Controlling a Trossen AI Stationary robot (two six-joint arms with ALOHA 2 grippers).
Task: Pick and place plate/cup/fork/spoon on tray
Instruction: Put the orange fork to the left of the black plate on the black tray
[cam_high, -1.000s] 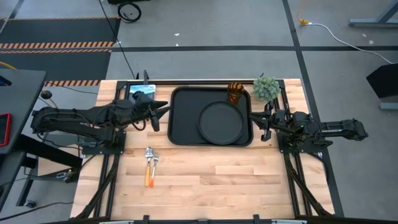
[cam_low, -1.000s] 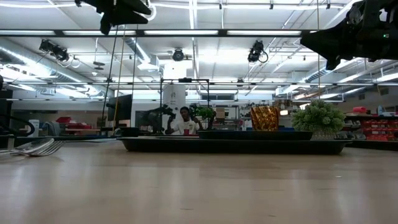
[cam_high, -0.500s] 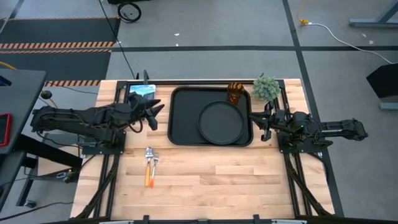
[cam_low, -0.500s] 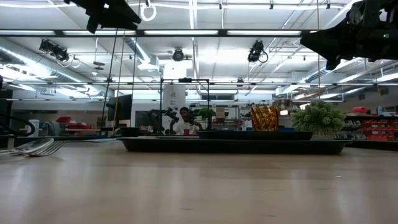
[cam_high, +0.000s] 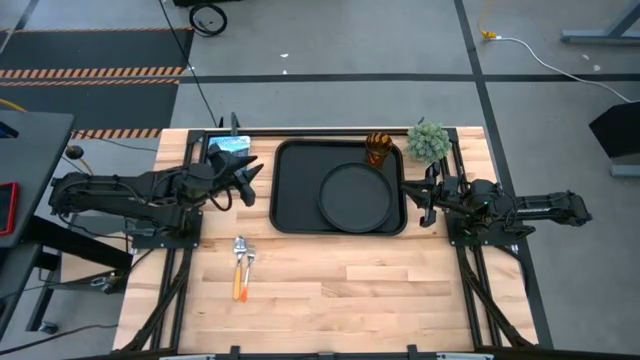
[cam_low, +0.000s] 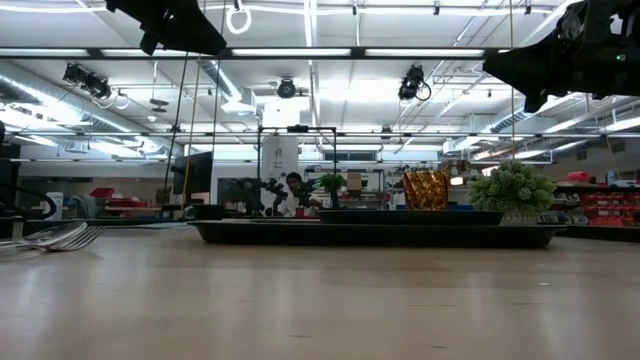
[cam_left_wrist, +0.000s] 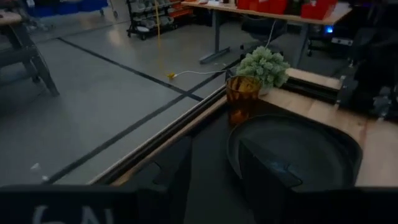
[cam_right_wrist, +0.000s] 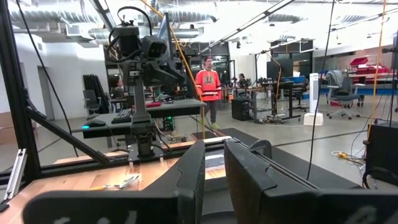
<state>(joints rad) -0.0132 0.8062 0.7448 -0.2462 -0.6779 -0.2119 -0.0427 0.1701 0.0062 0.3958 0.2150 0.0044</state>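
The black tray (cam_high: 295, 190) lies at the table's far middle. The round black plate (cam_high: 356, 197) rests flat in its right half, and the amber cup (cam_high: 378, 148) stands upright in its far right corner. The fork and spoon (cam_high: 241, 265) lie side by side on the wood near the tray's near left corner, silver heads toward the far edge. My left gripper (cam_high: 252, 180) hovers open and empty just left of the tray. My right gripper (cam_high: 424, 200) is open and empty just right of the tray.
A small green plant (cam_high: 427, 142) stands at the far right beside the cup. A blue-white picture card (cam_high: 228, 146) lies at the far left behind my left gripper. Bare wood spreads across the table's near half. A person stands in the room beyond the table (cam_right_wrist: 208, 87).
My left gripper has drawn back a little from the tray toward the table's left edge, staying open and empty.
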